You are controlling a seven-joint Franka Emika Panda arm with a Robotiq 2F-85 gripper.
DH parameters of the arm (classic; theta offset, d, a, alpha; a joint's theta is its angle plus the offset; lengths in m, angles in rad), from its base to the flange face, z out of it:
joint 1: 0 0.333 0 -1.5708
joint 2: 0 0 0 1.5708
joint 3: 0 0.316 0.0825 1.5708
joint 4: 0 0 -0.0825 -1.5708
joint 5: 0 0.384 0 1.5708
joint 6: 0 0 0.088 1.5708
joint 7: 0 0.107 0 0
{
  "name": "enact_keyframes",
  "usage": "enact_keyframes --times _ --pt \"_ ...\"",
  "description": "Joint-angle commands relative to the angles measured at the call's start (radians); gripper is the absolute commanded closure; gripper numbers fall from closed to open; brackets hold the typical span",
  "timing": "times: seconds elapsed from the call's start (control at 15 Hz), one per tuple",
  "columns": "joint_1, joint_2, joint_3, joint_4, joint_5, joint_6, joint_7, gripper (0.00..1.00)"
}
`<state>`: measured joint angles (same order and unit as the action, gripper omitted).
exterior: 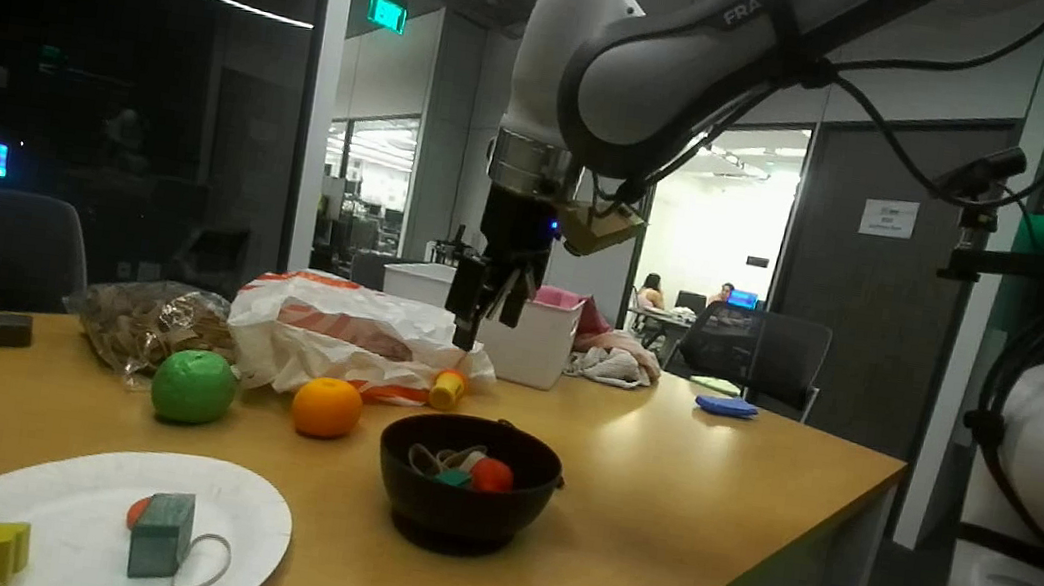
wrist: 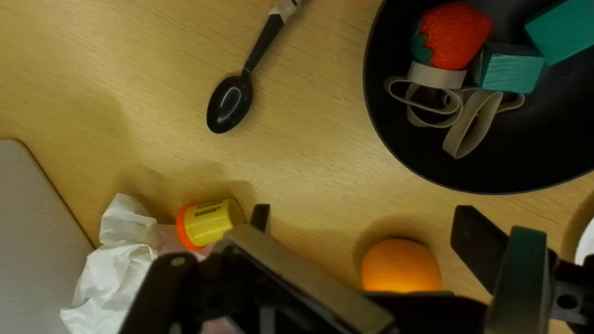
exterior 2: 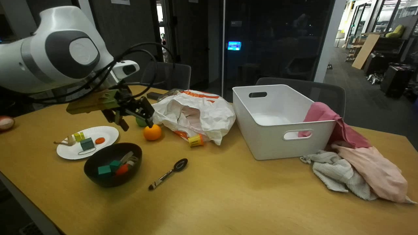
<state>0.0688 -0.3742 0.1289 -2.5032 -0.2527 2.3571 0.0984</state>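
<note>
My gripper [wrist: 366, 226] hangs above the table with its jaws wide apart and nothing held. In the wrist view an orange [wrist: 401, 264] lies below, between the fingers, its lower part hidden by the gripper. Beside the left finger is a small yellow tub [wrist: 211, 223] with an orange lid, lying on its side. The black bowl [exterior 2: 94, 166] holds a red strawberry [wrist: 452, 35], teal blocks [wrist: 513, 72] and tan bands [wrist: 471, 123]. A black spoon [exterior 2: 168, 173] rests on the table near it. A green fruit [exterior: 194, 386] sits beside the orange.
A white paper plate [exterior: 79, 477] carries a yellow block, a teal block, a red-orange piece and a band. Behind stand a crumpled white bag [exterior 2: 209, 111] and a tall white bin [exterior 2: 271, 140] with a pink cloth [exterior 2: 339, 124] over its edge. A clear plastic bag [exterior: 160, 321] lies further along.
</note>
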Motion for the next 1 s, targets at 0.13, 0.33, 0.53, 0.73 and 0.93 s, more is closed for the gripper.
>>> enact_keyframes --times 0.13,0.33,0.53,0.73,0.93 --pt "-0.018 0.026 0.011 0.039 0.011 -0.018 0.044 0.00" --pt "-0.051 0.042 -0.013 0.081 0.020 -0.042 0.088 0.00" --pt "-0.101 0.054 -0.060 0.129 0.028 -0.083 0.098 0.00" --pt "-0.141 0.063 -0.115 0.142 0.041 -0.134 0.078 0.00" --pt "-0.167 0.069 -0.151 0.125 0.036 -0.143 0.068 0.00"
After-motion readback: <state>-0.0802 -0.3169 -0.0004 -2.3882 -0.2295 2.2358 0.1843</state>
